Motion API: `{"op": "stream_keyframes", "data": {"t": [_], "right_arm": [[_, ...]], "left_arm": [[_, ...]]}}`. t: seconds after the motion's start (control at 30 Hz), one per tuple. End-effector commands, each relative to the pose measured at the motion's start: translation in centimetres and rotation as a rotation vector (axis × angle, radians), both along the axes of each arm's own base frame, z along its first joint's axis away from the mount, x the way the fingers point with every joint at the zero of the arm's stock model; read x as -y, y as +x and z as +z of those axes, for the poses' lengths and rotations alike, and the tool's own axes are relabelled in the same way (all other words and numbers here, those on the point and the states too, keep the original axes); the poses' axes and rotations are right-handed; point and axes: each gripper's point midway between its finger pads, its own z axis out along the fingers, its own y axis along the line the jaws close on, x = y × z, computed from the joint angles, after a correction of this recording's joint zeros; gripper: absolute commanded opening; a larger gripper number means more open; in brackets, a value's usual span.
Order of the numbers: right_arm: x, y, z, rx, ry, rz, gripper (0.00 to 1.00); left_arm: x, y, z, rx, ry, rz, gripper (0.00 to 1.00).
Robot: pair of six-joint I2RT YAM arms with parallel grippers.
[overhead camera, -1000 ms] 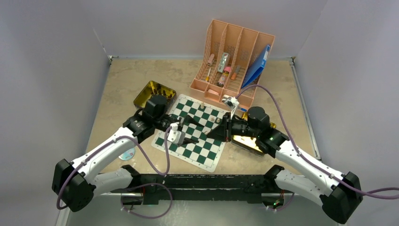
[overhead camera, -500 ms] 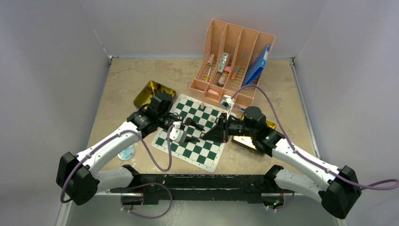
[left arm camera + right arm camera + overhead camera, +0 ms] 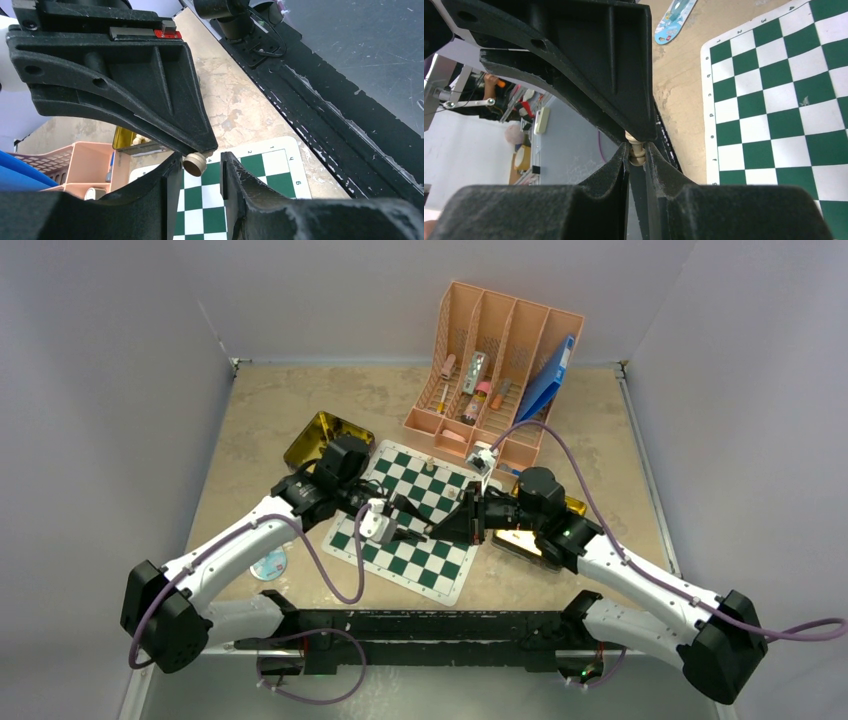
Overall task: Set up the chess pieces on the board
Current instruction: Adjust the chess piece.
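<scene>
- Claws of both arms met tip to tip above the right-hand part of the board (image 3: 400,560), which lay at an angle near the middle of the surface (image 3: 250,410).
- On the right arm, the right claw (image 3: 636,147) was pinched tight on a pale tan chess piece (image 3: 194,163). It gripped the piece by its upper part, so the round base stuck out past the fingertips.
- Facing it, the left claw (image 3: 201,156) was partly open, with one finger on each side of that base. One finger was just beside the base or touching it, and I could not tell which. The other finger stood apart from it.
- That piece was held in the air, off the board's squares.
- One gold tin (image 3: 325,435) lay by the board's far-left edge, and a second gold tin (image 3: 528,542) lay under the right arm beside the board.
- At the far edge of the surface, right of the middle, stood a pink desk organiser (image 3: 500,340) with a blue folder (image 3: 548,375) leaning in its right-hand slot.
</scene>
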Motion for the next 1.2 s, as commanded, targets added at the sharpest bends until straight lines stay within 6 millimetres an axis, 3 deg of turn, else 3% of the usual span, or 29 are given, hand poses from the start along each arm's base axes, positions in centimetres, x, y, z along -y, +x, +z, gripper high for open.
{"op": "stream_keyframes", "data": {"t": [0.0, 0.2, 0.43, 0.63, 0.77, 0.97, 1.03, 1.17], "right_arm": [[-0.3, -0.7, 1.0, 0.023, 0.052, 0.039, 0.18], [-0.2, -0.5, 0.3, 0.016, 0.029, 0.031, 0.18], [0.0, -0.3, 1.5, 0.035, 0.055, -0.002, 0.20], [0.6, 0.6, 1.3, 0.066, 0.033, -0.071, 0.31], [1.1, 1.0, 4.2, 0.215, 0.132, -0.113, 0.41], [4.2, 4.3, 9.8, 0.569, 0.239, -0.382, 0.41], [5.1, 4.1, 12.2, 0.714, 0.303, -0.414, 0.40], [4.8, 3.2, 13.5, 0.986, 0.317, -0.341, 0.40]], "left_arm": [[0.4, -0.6, 2.0, 0.034, -0.054, -0.058, 0.32], [0.6, -0.1, 1.9, 0.003, -0.032, -0.021, 0.19], [0.7, 0.8, 2.2, -0.067, 0.008, 0.057, 0.07], [0.5, 1.7, 2.7, -0.156, 0.030, 0.185, 0.00], [0.4, 1.9, 3.2, -0.260, 0.012, 0.276, 0.00], [-0.4, 3.1, 6.9, -0.435, -0.201, 0.494, 0.00], [-0.9, 4.0, 8.0, -0.516, -0.269, 0.588, 0.00], [-1.8, 5.5, 10.1, -0.739, -0.340, 0.745, 0.00]]}}
